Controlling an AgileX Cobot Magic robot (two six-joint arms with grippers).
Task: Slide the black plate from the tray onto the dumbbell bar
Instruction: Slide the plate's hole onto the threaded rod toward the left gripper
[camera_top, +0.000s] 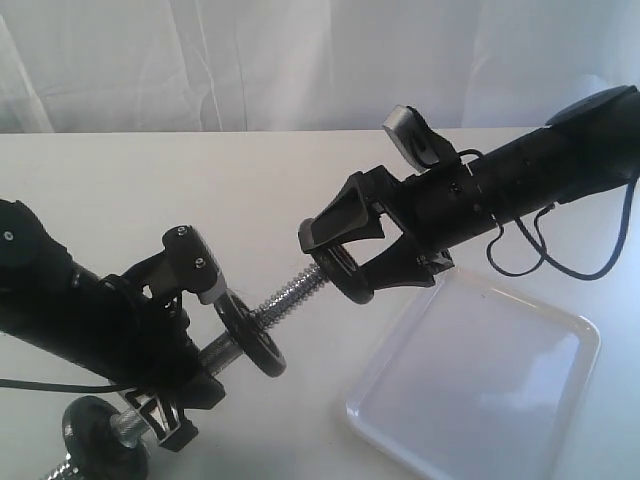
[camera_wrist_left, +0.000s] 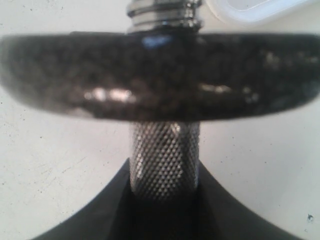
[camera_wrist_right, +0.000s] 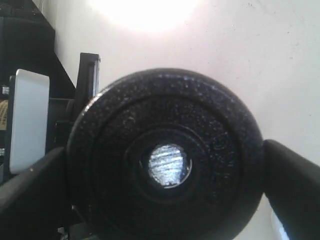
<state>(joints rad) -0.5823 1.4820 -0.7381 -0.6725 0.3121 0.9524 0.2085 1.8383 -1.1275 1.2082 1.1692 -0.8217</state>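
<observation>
My left gripper (camera_top: 200, 355) is shut on the knurled middle of the dumbbell bar (camera_wrist_left: 165, 160), which slants up toward the right. One black disc (camera_top: 250, 335) sits on the bar just past my fingers, and another (camera_top: 95, 425) is at its low end. My right gripper (camera_top: 345, 262) is shut on the black plate (camera_wrist_right: 165, 160), gripped by its rim and held face-on to the bar's threaded end (camera_top: 295, 293). The bar's bright end face (camera_wrist_right: 169, 164) fills the plate's centre hole. How far the tip is inside, I cannot tell. In the left wrist view that gripper (camera_wrist_left: 165, 200) clamps the knurling.
The white tray (camera_top: 480, 390) lies on the white table at the lower right, under the right arm, with nothing in it. A corner of the tray (camera_wrist_left: 250, 10) shows past the mounted disc (camera_wrist_left: 160, 75). A cable (camera_top: 560, 265) loops below the right arm. White curtain behind.
</observation>
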